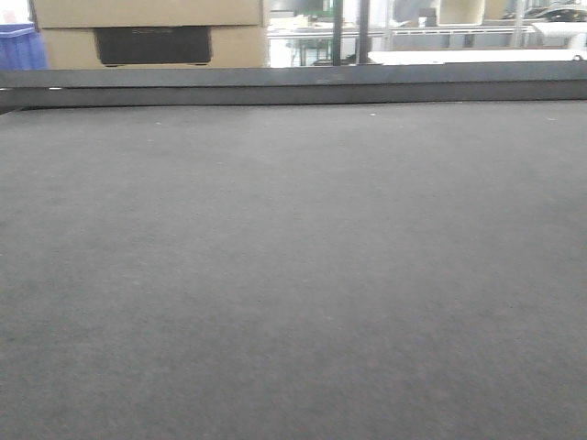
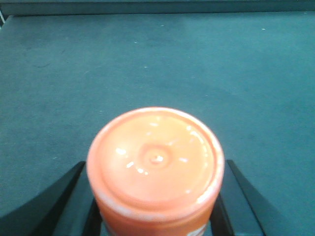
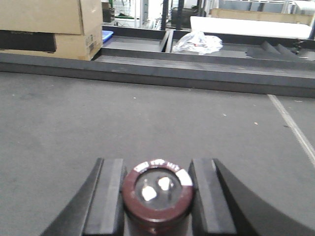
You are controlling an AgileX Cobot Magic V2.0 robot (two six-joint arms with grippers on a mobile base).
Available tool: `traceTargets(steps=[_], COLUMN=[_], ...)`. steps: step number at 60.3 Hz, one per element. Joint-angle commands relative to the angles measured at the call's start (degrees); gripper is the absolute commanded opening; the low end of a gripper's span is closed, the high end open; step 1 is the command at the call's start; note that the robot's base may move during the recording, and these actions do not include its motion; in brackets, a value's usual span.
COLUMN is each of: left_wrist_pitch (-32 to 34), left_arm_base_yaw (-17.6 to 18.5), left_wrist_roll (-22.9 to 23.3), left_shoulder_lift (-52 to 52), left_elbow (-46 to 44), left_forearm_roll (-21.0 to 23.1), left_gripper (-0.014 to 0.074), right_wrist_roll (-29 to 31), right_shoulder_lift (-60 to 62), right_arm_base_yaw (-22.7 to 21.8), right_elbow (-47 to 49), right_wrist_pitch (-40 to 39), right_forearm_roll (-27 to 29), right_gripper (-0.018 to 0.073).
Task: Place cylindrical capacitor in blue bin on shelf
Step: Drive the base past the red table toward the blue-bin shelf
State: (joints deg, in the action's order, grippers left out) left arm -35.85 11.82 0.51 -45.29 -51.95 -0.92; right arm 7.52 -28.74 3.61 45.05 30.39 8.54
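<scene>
- Clamping my right gripper (image 3: 156,199) on the cylindrical capacitor (image 3: 157,191), terminals facing up, so it cannot roll; it sits above the grey mat (image 3: 147,123), well short of the cardboard box (image 3: 47,22)
- My left gripper (image 2: 156,201) is closed around an orange-capped bottle (image 2: 155,157), probably to hold it clear
- A blue bin (image 3: 107,35) peeks out just beside the box, likely my target

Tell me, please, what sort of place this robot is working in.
Probably an electronics workshop or storeroom: a broad grey matted workbench, cardboard boxes stacked behind it, and a cylindrical capacitor in the right gripper; the left gripper holds an orange container.
</scene>
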Motion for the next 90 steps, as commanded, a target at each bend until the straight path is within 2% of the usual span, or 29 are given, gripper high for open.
traceTargets(steps=[1,90], left_wrist_pitch=[0.82,0.79], left_arm_base_yaw=[0.28,0.28], left_wrist_roll=[0.08,0.08], left_shoulder_lift=[0.32,0.42], left_elbow=[-0.34,-0.34], left_forearm_roll=[0.03,0.03], left_gripper=[-0.0111,-0.0111], right_wrist_roll=[0.11,0.11], right_shoulder_lift=[0.16,0.16], right_arm_base_yaw=[0.20,0.20], right_elbow=[0.37,0.37], right_wrist_pitch=[-1.66,-1.78], right_forearm_roll=[-0.35,-0.35], right_gripper=[-0.0079,-0.0079])
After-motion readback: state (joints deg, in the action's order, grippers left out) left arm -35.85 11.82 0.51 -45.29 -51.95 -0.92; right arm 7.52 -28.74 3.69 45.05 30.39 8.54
